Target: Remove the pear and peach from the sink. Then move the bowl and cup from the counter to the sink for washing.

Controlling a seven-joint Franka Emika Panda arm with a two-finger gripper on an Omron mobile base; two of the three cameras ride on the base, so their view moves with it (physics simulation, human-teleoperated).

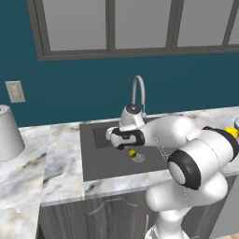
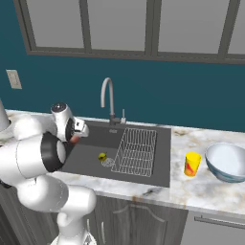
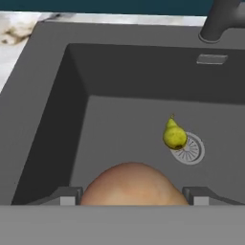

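The reddish-orange peach (image 3: pixel 130 184) sits between my two finger tips, and my gripper (image 3: pixel 131 196) is shut on it above the left part of the dark grey sink (image 3: pixel 119 110). From the right base view the peach (image 2: pixel 74 139) shows at the hand (image 2: pixel 75 135), above the basin floor. The yellow-green pear (image 3: pixel 174 135) lies on the basin floor beside the round drain (image 3: pixel 190 148); it is also the pear (image 1: pixel 132 152) and the pear (image 2: pixel 102 156). On the marble counter (image 2: pixel 201 189) right of the sink stand the yellow cup (image 2: pixel 192 164) and the pale bowl (image 2: pixel 227 162).
A wire rack (image 2: pixel 136 150) fills the sink's right half. The curved faucet (image 2: pixel 109 98) rises behind the basin. A large grey-white conical vessel (image 1: pixel 8 133) stands on the counter (image 1: pixel 60 163) far left. My own arm (image 1: pixel 191 158) hides part of the basin's right side.
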